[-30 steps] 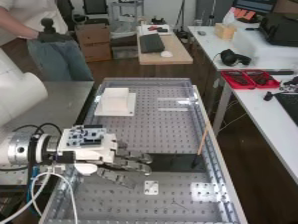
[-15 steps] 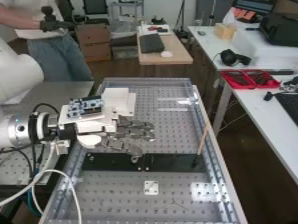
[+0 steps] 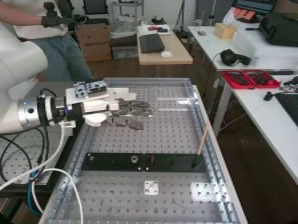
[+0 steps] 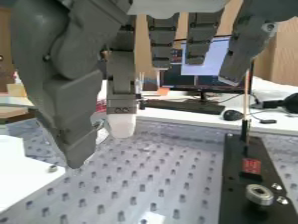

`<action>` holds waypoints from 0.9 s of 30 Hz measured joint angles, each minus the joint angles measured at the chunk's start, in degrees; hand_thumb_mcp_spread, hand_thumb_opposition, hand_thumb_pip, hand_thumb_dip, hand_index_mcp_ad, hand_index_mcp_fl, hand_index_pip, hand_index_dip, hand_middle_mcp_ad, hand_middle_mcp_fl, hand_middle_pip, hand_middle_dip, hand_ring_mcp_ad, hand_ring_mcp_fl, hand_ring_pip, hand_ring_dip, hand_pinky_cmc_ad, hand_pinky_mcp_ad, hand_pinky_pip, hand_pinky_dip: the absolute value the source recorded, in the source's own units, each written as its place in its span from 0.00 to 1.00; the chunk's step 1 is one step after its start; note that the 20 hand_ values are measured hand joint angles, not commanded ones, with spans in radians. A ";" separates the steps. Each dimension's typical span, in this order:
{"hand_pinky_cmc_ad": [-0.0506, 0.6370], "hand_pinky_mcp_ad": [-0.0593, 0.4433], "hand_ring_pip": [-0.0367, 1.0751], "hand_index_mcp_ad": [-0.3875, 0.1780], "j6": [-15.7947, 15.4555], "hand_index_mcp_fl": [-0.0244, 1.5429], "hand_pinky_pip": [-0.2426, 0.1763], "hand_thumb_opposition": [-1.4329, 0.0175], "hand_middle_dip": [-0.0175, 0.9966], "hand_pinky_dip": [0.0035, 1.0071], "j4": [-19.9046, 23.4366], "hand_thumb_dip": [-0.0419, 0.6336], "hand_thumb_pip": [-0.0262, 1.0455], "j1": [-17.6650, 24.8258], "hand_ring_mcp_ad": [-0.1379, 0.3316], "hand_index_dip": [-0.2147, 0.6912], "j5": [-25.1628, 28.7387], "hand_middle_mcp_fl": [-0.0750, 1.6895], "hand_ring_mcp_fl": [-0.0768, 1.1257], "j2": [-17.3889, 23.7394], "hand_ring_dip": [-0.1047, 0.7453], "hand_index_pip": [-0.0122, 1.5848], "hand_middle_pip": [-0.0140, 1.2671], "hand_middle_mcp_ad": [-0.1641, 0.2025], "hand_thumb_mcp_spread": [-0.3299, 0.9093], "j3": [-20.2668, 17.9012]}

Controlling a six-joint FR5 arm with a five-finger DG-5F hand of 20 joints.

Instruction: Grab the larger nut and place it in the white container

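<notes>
At the near part of the perforated board (image 3: 113,195), a small white plate (image 3: 151,188) is seen, with dark holes in it. Behind this plate, the black bar (image 3: 169,162) is laid across the board. On the bar the bearing (image 3: 134,158) is placed, lying flat. Near the bar's right end in the high view, a thin wooden stick (image 3: 203,139) is seen, slightly tilted, and in the wrist view a red label (image 4: 251,166) is found on the bar between the stick and the bearing.

Farther than the bar, the hand (image 3: 126,114) is held above the board, at the end of the white arm (image 3: 20,70). The hand is partly closed: the thumb (image 4: 70,100) and one light-tipped finger (image 4: 122,100) are brought close together, while the other fingers are hanging almost straight and apart. Between thumb and finger the larger nut (image 4: 100,124) appears to be pinched; it is partly hidden, so its exact tilt cannot be told.

Just beyond the hand, the white container (image 3: 120,93) is located, partly covered by the hand in the high view. At the right, on a side table (image 3: 266,120), red trays (image 3: 249,79) are kept, and beyond them black headphones (image 3: 233,57) are laid. Farther back, a cardboard box (image 3: 93,44) is seen on the floor.
</notes>
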 joint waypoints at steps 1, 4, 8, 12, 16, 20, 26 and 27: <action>0.61 0.74 0.13 0.39 -0.27 0.35 0.37 0.35 0.27 0.48 -0.41 0.27 0.57 0.28 0.60 0.34 -0.19 0.05 0.06 0.09 0.32 0.95 0.12 0.61 0.55 0.08; 0.61 0.74 0.13 0.39 -0.61 0.35 0.37 0.35 0.27 0.43 -1.02 0.27 0.57 1.01 0.60 0.38 -0.78 0.05 0.06 0.40 0.32 0.95 0.12 0.61 0.55 0.12; 0.61 0.74 0.13 0.39 -0.18 0.35 0.40 0.35 0.27 0.40 -0.88 0.27 0.57 2.02 0.60 0.39 -1.67 0.05 0.06 1.01 0.32 0.95 0.12 0.62 0.55 -0.27; 0.61 0.74 0.13 0.39 0.10 0.34 0.40 0.35 0.27 0.35 -0.59 0.27 0.57 3.13 0.61 0.42 -2.43 0.05 0.06 1.41 0.32 0.95 0.12 0.61 0.55 -0.68; 0.61 0.74 0.13 0.39 0.48 0.34 0.40 0.35 0.27 0.34 -0.37 0.27 0.57 4.21 0.61 0.43 -3.17 0.05 0.06 1.49 0.32 0.97 0.12 0.62 0.55 -0.88; 0.61 0.74 0.13 0.39 0.87 0.33 0.40 0.35 0.27 0.34 0.02 0.27 0.57 4.90 0.59 0.45 -3.83 0.05 0.06 1.49 0.32 0.97 0.12 0.62 0.55 -1.03; 0.61 0.74 0.13 0.39 2.04 0.33 0.40 0.34 0.27 0.33 0.63 0.27 0.57 6.61 0.59 0.45 -4.28 0.05 0.06 1.40 0.32 0.97 0.12 0.63 0.55 -1.12; 0.61 0.74 0.13 0.39 2.20 0.33 0.40 0.34 0.27 0.33 0.67 0.27 0.57 6.84 0.58 0.45 -4.31 0.05 0.06 1.37 0.32 0.97 0.12 0.63 0.55 -1.11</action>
